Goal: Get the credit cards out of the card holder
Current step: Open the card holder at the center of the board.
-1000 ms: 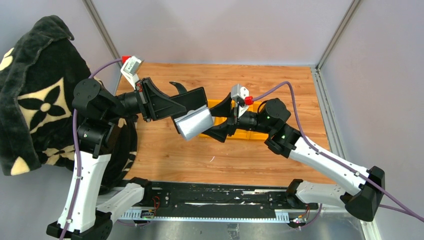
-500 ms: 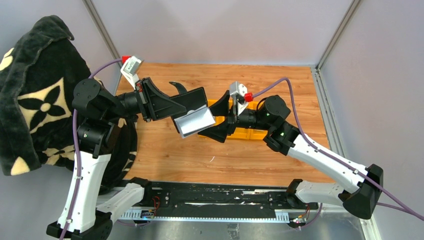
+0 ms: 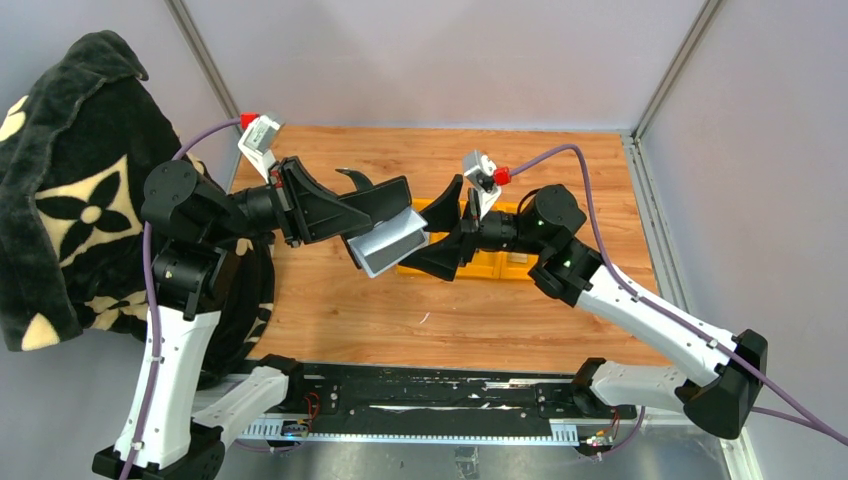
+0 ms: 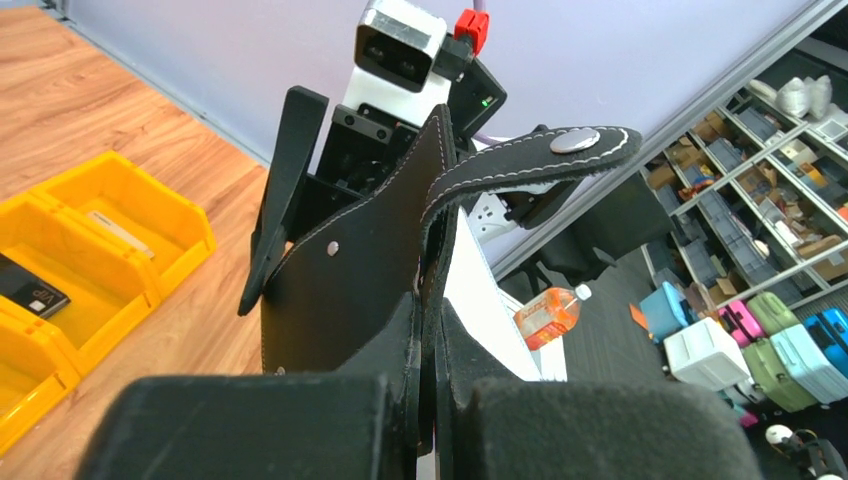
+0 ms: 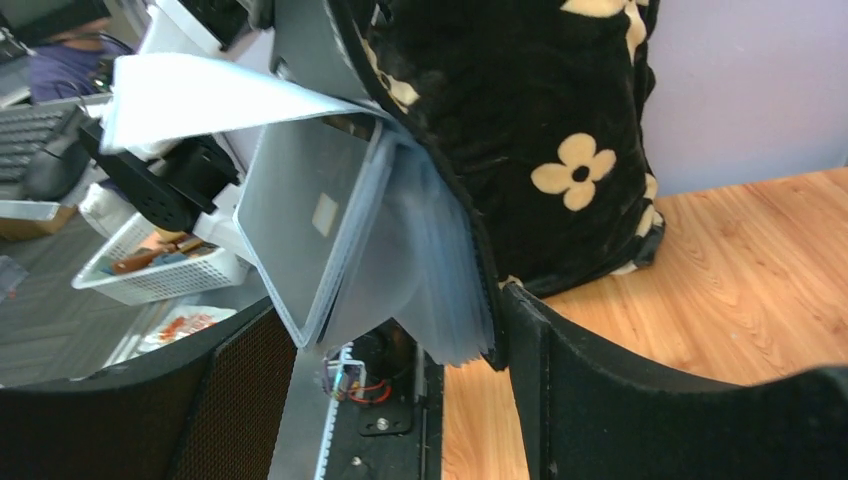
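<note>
My left gripper [image 3: 372, 212] is shut on the black cover of the card holder [image 3: 388, 198] and holds it above the table. In the left wrist view the jaws [image 4: 430, 335] pinch the leather [image 4: 350, 290], and the strap with its snap [image 4: 560, 150] curls over the top. A fan of translucent sleeves with a silvery-grey credit card [image 3: 392, 243] hangs from the holder. My right gripper [image 3: 441, 233] is open, and its fingers straddle the sleeves' free edge. In the right wrist view the card [image 5: 310, 215] sits in the sleeves just above the open right gripper [image 5: 390, 305].
Yellow bins [image 3: 500, 265] stand on the wooden table behind the right gripper. In the left wrist view one bin [image 4: 100, 225] holds a dark card [image 4: 30, 290]. A black floral blanket [image 3: 70, 180] hangs over the left side and also shows in the right wrist view [image 5: 540, 120].
My right gripper has risen slightly and rolled, so that its open fingers now flank the hanging sleeves. The left gripper still holds the holder.
</note>
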Robot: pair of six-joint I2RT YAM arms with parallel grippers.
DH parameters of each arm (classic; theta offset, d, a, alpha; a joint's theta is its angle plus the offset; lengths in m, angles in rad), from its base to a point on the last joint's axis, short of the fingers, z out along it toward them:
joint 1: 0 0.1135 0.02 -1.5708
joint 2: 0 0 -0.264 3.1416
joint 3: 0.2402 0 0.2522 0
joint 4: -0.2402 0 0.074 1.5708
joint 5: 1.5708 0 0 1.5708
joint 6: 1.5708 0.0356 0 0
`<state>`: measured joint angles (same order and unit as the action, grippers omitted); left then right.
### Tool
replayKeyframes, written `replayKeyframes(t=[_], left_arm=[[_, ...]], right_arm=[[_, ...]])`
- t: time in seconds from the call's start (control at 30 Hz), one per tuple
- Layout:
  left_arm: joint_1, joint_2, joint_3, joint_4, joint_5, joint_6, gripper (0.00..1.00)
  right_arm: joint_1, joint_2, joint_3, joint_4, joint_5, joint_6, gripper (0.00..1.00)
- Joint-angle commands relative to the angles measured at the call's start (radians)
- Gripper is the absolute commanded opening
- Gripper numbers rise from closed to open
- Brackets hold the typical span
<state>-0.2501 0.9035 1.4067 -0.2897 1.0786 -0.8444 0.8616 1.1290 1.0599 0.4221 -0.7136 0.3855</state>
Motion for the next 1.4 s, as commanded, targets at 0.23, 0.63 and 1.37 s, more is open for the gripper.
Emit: replayKeyframes(t=[0.23,0.63,1.37], left_arm=[[0.002,-0.017,0.003,0.006,0.019,0.008,0.00],[0.002,-0.019,0.000,0.001,0.027,0.019,0.00],[0.002,-0.025,-0.010,-0.005,0.023,0.033,0.00]], right_arm=[[-0.015,0.025,0.082,0.072,0.018,0.144,0.73],[-0.013,0.034,0.073,0.143,0.187,0.237,0.81],[-0.003,0.082,0.062,0.354,0.021,0.417,0.83]])
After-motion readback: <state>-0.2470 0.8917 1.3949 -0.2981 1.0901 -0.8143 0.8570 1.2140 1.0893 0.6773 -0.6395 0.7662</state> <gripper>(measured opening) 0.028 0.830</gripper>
